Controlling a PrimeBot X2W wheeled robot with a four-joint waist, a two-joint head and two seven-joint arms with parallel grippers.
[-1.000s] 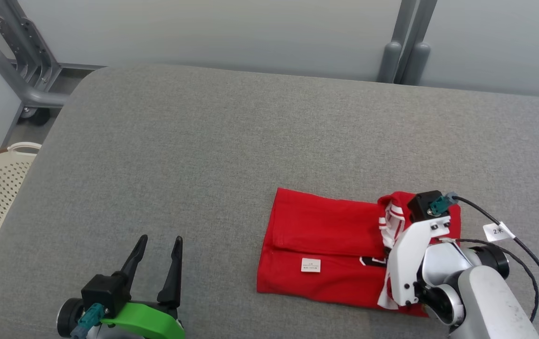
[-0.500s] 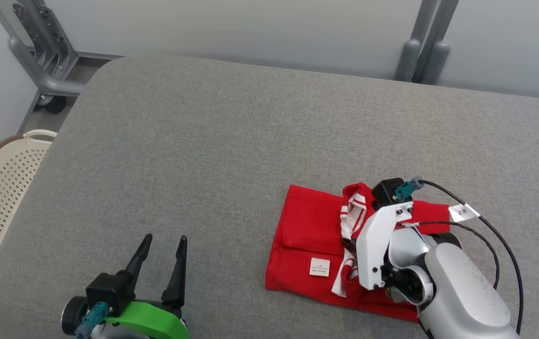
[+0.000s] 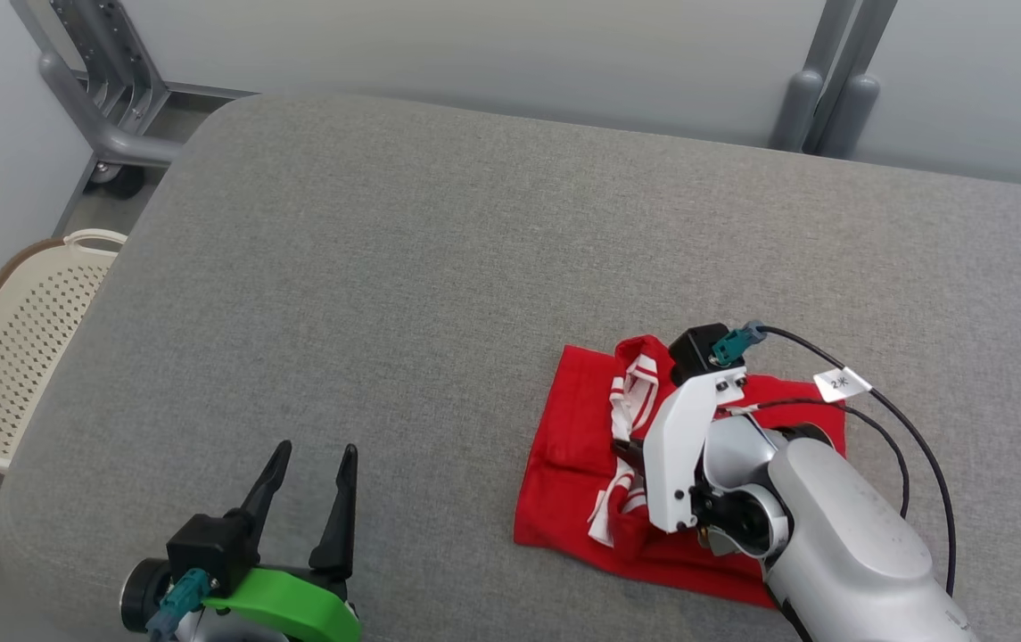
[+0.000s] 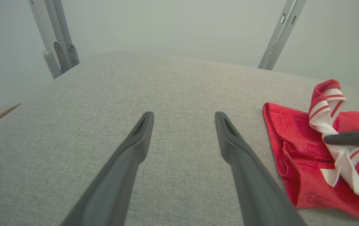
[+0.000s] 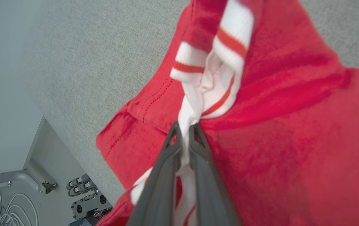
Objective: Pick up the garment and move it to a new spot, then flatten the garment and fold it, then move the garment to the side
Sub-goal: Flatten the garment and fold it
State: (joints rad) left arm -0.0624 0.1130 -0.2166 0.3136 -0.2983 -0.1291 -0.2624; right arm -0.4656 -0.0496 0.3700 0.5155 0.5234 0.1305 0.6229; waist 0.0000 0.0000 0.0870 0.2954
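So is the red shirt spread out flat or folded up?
Folded and bunched. The shirt lies doubled, its striped trim pinched up by the right gripper.

Fold advancing: right gripper [image 5: 184,128] mid-drag.
Clamped on the white-striped trim [image 3: 635,392], it has carried that edge further across the garment [image 3: 577,419]. Less flat red cloth is left ahead of its fingertips, and the fold behind them is bunched higher.

Garment [image 3: 577,419] lies on the table [image 3: 430,267], right of the left tool [image 3: 316,448]
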